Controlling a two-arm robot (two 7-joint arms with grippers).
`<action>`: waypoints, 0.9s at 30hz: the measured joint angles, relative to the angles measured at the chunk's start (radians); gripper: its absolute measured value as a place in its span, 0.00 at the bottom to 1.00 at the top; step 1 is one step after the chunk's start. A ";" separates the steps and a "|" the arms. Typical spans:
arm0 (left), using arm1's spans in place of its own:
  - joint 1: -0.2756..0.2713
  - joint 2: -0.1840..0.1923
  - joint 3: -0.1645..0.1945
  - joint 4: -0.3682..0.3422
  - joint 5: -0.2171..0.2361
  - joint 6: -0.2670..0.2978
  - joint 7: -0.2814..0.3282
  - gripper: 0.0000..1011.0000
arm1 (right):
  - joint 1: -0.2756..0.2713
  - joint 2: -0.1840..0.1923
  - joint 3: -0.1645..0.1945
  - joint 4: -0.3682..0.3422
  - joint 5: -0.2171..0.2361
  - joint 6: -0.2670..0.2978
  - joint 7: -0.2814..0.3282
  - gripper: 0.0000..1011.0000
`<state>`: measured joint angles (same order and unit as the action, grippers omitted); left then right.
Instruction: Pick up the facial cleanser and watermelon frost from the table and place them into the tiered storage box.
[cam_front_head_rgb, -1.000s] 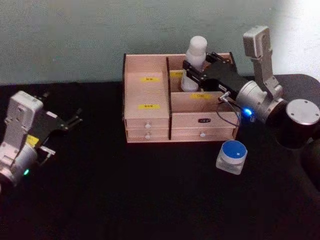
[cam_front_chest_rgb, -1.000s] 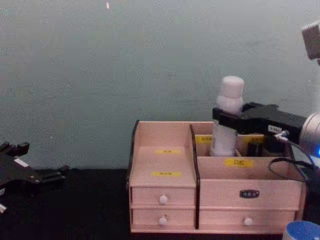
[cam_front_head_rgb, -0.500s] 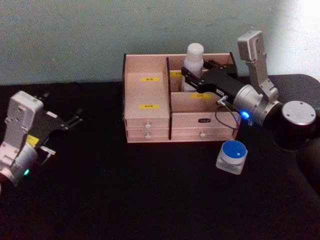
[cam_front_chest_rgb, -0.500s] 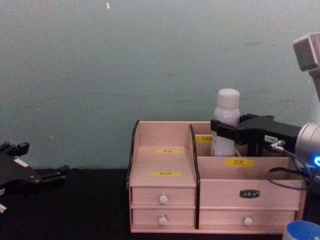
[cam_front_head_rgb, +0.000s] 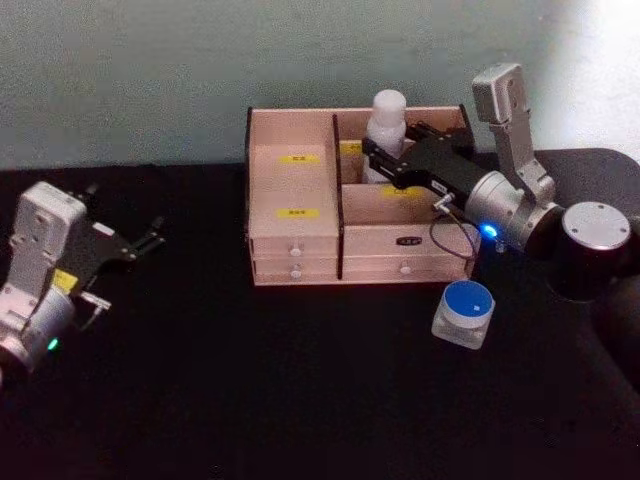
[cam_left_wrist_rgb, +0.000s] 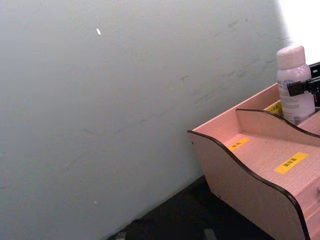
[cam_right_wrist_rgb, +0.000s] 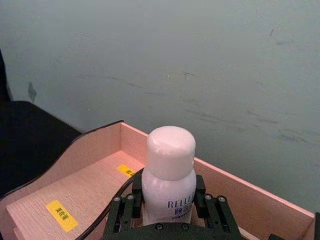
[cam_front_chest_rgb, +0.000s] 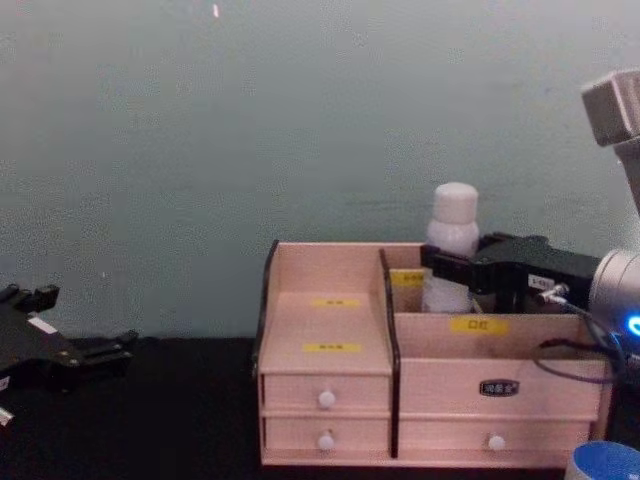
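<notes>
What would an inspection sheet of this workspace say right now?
Surface: black table.
Job's things: facial cleanser upright in the tiered storage box, rear compartment right of the divider; watermelon frost on the table, off the box's front right corner.
Clutter: nothing seen.
Pincers: right pincer shut on the facial cleanser's body; left pincer open, parked at the table's left.
Cables: thin cable loops at the right wrist, before the box.
Surroundings: pale green wall behind.

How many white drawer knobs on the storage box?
3 knobs on the tiered storage box: upper left drawer, lower left drawer, lower right drawer. Upper right drawer shows a dark plate instead.
</notes>
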<state>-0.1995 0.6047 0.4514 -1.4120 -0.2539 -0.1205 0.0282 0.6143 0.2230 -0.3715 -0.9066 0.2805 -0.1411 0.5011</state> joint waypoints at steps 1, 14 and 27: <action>0.000 0.000 0.000 0.000 0.000 0.000 0.000 0.99 | 0.000 0.000 0.000 0.000 0.000 0.000 0.000 0.59; 0.000 0.000 0.000 0.000 0.000 0.000 0.000 0.99 | -0.001 0.001 0.000 -0.001 0.002 -0.001 0.000 0.84; 0.000 0.000 0.000 0.000 0.000 0.000 0.000 0.99 | -0.013 0.009 0.000 -0.029 0.005 -0.001 0.008 0.99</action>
<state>-0.1995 0.6047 0.4514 -1.4120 -0.2539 -0.1205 0.0283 0.6013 0.2320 -0.3711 -0.9352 0.2859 -0.1425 0.5094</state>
